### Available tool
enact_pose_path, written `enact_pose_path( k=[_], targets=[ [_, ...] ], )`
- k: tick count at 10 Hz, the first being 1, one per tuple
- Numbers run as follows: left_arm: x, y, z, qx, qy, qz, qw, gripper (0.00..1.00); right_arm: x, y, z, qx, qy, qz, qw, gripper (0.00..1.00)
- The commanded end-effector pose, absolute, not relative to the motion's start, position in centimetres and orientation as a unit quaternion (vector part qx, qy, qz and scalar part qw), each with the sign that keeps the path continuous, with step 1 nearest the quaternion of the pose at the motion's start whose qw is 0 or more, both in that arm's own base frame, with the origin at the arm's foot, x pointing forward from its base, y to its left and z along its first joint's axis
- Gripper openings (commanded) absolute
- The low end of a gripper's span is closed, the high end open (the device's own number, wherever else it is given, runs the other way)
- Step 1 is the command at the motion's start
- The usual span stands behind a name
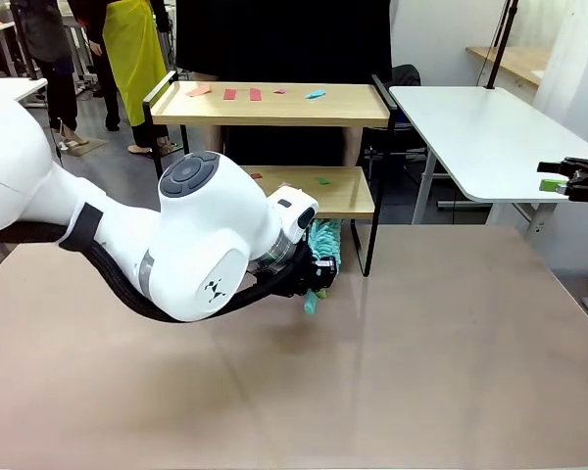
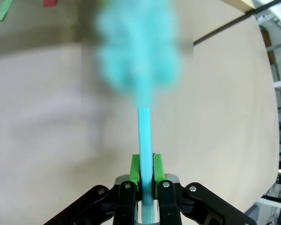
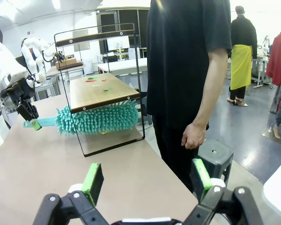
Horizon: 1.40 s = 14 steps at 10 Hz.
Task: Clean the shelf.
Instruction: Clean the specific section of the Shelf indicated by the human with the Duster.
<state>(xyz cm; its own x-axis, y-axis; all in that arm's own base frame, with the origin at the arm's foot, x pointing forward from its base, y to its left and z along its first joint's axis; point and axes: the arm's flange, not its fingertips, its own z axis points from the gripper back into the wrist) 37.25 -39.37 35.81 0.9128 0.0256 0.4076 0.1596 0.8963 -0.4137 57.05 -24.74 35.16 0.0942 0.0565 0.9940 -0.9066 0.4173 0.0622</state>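
The shelf (image 1: 274, 104) stands at the table's far side, two light wooden boards in a thin black frame. Small paper scraps (image 1: 255, 94) in pink, red and cyan lie on the top board, and red and green ones (image 1: 321, 180) on the lower board (image 3: 103, 91). My left gripper (image 1: 314, 279) is shut on the handle of a teal duster (image 2: 145, 136). The duster's fluffy head (image 3: 96, 119) sits just below the lower board's front edge, above the table. My right gripper (image 3: 147, 180) hangs open and empty at the far right (image 1: 568, 181), well away from the shelf.
A person in black (image 3: 187, 70) stands behind the shelf, one hand (image 3: 194, 136) hanging down. A white side table (image 1: 490, 137) is at the right and a black stool (image 3: 213, 157) beside the person. The brown tabletop (image 1: 421, 362) in front is bare.
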Motion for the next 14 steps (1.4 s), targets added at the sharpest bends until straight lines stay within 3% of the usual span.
enact_pose_path(
  k=[1,6,14],
  targets=[
    [37.8,-45.1,35.5,-0.200,-0.223,-0.005,0.954,0.13,57.1,-24.6,35.4,0.382,-0.556,0.382,0.631,1.00],
    [39.2,-49.6,33.6,-0.175,-0.212,-0.006,0.962,0.13,57.1,-24.6,35.4,0.382,-0.556,0.382,0.631,1.00],
    [40.4,-47.7,32.6,-0.119,-0.170,-0.036,0.978,0.13,57.1,-24.6,35.4,0.382,-0.556,0.382,0.631,1.00]
  ],
)
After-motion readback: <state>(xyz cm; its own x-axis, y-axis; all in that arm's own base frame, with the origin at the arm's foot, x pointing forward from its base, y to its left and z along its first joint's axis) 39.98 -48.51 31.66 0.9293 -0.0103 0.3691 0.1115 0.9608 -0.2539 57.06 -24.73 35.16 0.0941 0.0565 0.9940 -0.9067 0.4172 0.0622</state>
